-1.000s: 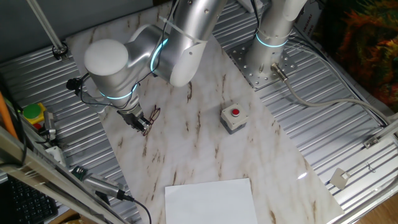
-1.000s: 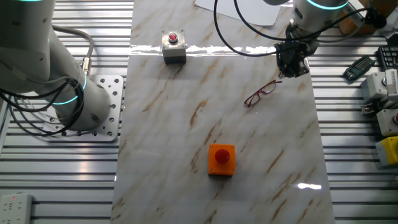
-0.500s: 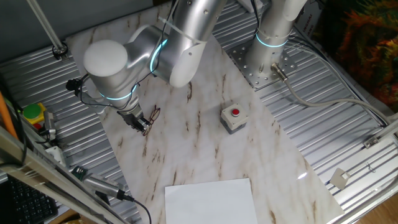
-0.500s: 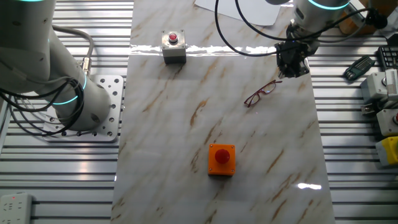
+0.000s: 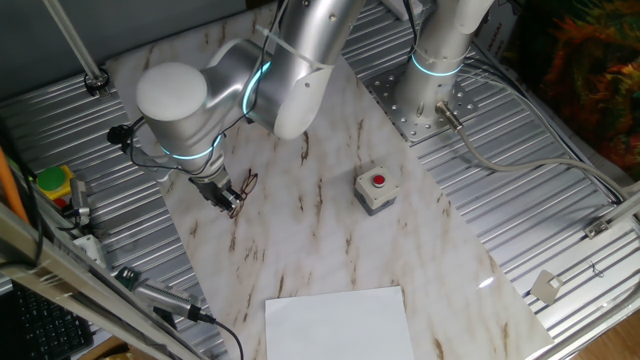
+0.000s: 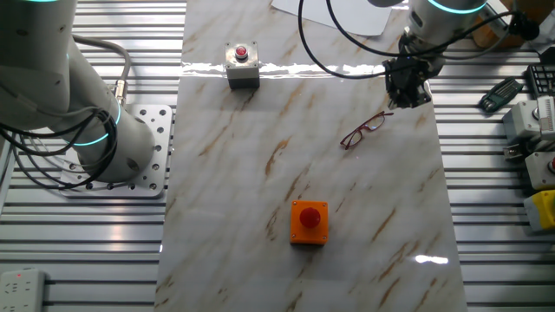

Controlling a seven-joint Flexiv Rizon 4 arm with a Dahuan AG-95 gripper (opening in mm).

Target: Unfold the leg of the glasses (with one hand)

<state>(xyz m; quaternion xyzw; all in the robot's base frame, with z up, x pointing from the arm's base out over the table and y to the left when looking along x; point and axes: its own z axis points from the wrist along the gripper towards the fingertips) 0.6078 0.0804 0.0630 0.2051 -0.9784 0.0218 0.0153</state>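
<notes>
Hovering gripper (image 6: 410, 97) at the far end of the glasses (image 6: 365, 130), presumably to catch the leg (image 6: 381, 118); grip state unclear

Arm bent low over the table, claw (image 6: 408, 94) pointing down, finger gap unclear

I see the glasses (image 6: 365, 129) lying flat on the marble tabletop (image 6: 260, 191) — a small pair with a thin dark reddish-brown wire frame and clear lenses. They sit slanted, close to one long edge of the tabletop and nearer its far end in the other fixed view. The leg (image 6: 384, 114) is a thin wire of the same colour at the frame's upper end — too fine for me to tell how far it is folded. In one fixed view the gripper hides part of the frame (image 5: 249, 183).
</notes>
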